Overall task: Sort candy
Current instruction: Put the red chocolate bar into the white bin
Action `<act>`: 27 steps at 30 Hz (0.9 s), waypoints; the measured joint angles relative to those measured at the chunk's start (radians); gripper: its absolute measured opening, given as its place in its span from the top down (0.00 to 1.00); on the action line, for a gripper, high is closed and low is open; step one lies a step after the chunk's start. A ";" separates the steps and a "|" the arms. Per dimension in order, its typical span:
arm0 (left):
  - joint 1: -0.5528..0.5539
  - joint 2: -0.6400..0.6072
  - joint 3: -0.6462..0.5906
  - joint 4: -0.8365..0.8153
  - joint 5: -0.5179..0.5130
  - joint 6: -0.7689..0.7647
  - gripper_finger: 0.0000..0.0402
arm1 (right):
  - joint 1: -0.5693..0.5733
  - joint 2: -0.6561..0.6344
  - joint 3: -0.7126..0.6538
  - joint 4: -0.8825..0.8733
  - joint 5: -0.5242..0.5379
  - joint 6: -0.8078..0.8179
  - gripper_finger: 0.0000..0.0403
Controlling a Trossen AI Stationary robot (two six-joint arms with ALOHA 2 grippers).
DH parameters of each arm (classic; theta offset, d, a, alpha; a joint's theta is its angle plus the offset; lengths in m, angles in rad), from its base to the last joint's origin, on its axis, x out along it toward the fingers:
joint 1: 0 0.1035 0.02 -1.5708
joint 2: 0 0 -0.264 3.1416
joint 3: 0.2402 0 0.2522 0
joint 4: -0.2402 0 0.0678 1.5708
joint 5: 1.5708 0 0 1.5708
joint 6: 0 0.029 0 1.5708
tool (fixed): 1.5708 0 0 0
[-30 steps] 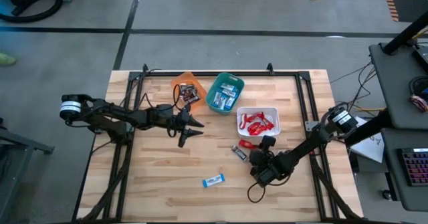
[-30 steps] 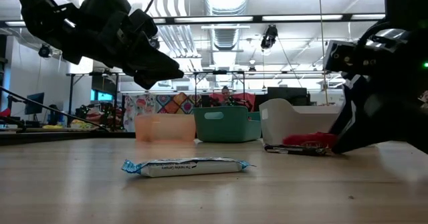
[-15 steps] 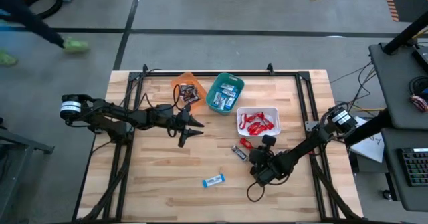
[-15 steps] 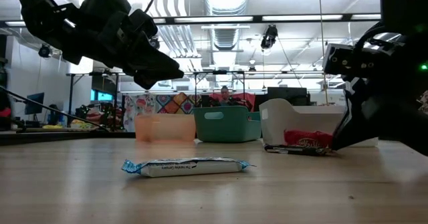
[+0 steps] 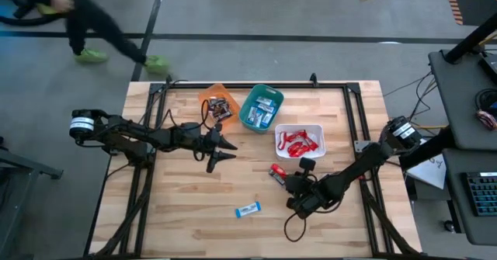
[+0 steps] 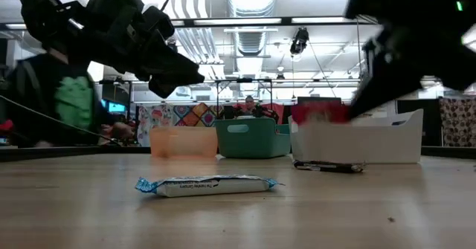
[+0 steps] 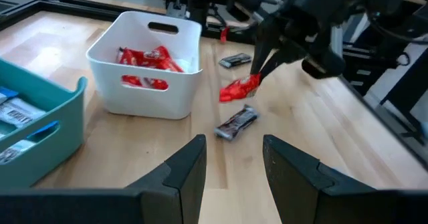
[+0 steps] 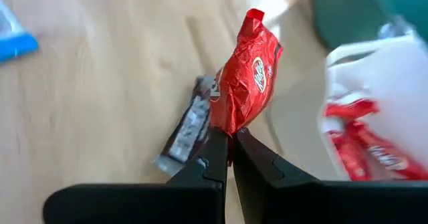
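My right gripper (image 8: 231,138) is shut on a red candy (image 8: 247,70), which hangs above the table near the white bin (image 5: 300,153); the left wrist view shows the red candy (image 7: 239,90) in the air. A dark candy (image 8: 189,127) lies flat on the wood just below it. A light blue candy (image 5: 248,209) lies toward the near edge. My left gripper (image 5: 221,150) hovers open over the table's middle left, holding nothing. My right gripper pinches one crimped end of the red wrapper (image 8: 233,122) between its two fingers. The fingers (image 7: 262,62) slant down from the table's right side. The candy sticks out past the fingertips, lifted clear of the table and of the dark candy.
Along the far side stand an orange bin (image 5: 211,97), a teal bin (image 5: 252,97) holding blue candies, and the white bin holding red ones. A person walks on the floor beyond the far left corner (image 5: 93,27). Bare wood lies at the near left.
My right gripper has shut on the red candy, which lay on the table beside the white bin, and has raised it off the wood, shifting a little toward the table's left. The dark candy has stayed in place. A person has walked in beyond the far left.
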 joint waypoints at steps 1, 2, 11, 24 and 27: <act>-0.007 0.000 0.000 0.006 0.000 -0.005 0.67 | -0.004 -0.009 0.017 -0.018 0.007 -0.003 0.97; -0.013 0.000 0.000 0.015 0.000 -0.010 0.67 | -0.009 -0.018 0.033 -0.042 0.013 -0.002 0.97; -0.089 0.000 0.000 0.044 -0.034 -0.044 0.67 | -0.109 -0.070 0.212 -0.323 0.005 0.012 0.97; -0.229 0.000 0.000 0.043 -0.104 -0.092 0.67 | -0.271 -0.070 0.259 -0.567 -0.114 0.010 0.97; -0.259 0.000 0.000 0.032 -0.103 -0.092 0.67 | -0.288 -0.069 0.258 -0.564 -0.114 0.010 0.97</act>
